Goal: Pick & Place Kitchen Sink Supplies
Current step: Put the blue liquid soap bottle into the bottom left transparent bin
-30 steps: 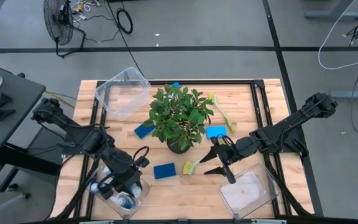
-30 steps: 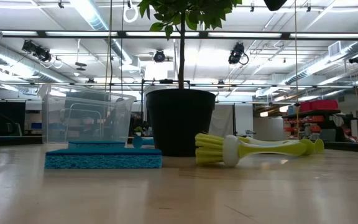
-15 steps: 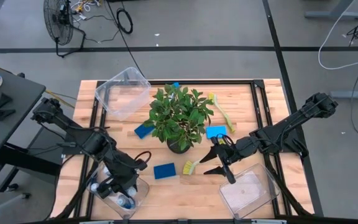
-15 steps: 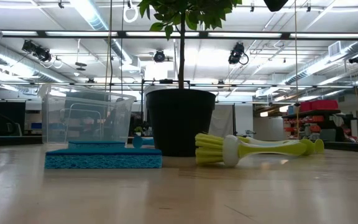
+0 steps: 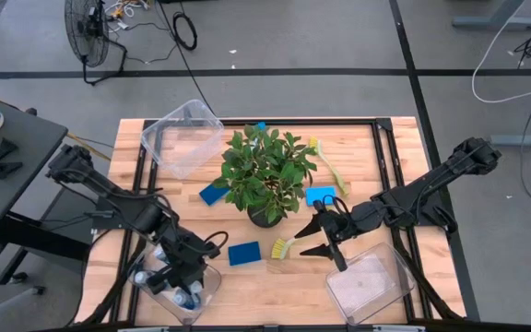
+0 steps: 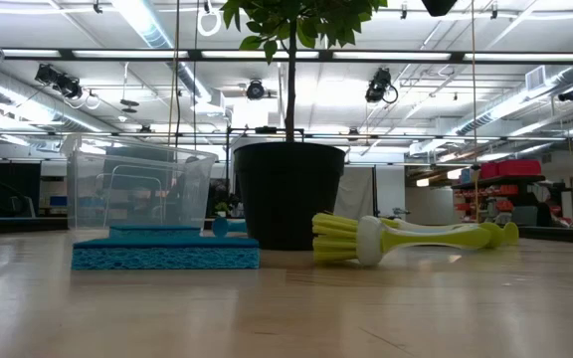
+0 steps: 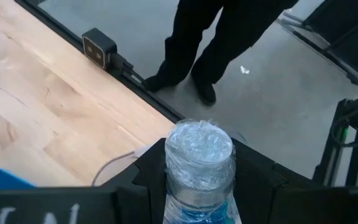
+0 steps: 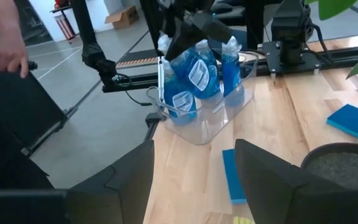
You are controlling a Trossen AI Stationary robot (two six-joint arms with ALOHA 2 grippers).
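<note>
**Bottle held over the near-left bin**

The left gripper (image 5: 184, 272) is angled down over a clear bin (image 5: 208, 286), clamped on a blue bottle (image 7: 199, 168). The right gripper (image 5: 319, 238) is held part open, well above the table.

Even overhead light is supplied by ceiling strips (image 6: 152, 22), seen in the low view as blown-out glare. The table (image 5: 247, 277) is brightly lit in the high view; only soft, short shadows are cast beside the plant (image 5: 265, 175). In the low view the pot (image 6: 288, 194) is rendered as a dark silhouette against the bright room. In the left wrist view the bottle (image 7: 199, 168) held in the left gripper (image 7: 197, 186) is sharp, with glints on its cap. In the right wrist view the near fingers (image 8: 272, 180) are blurred.
</note>
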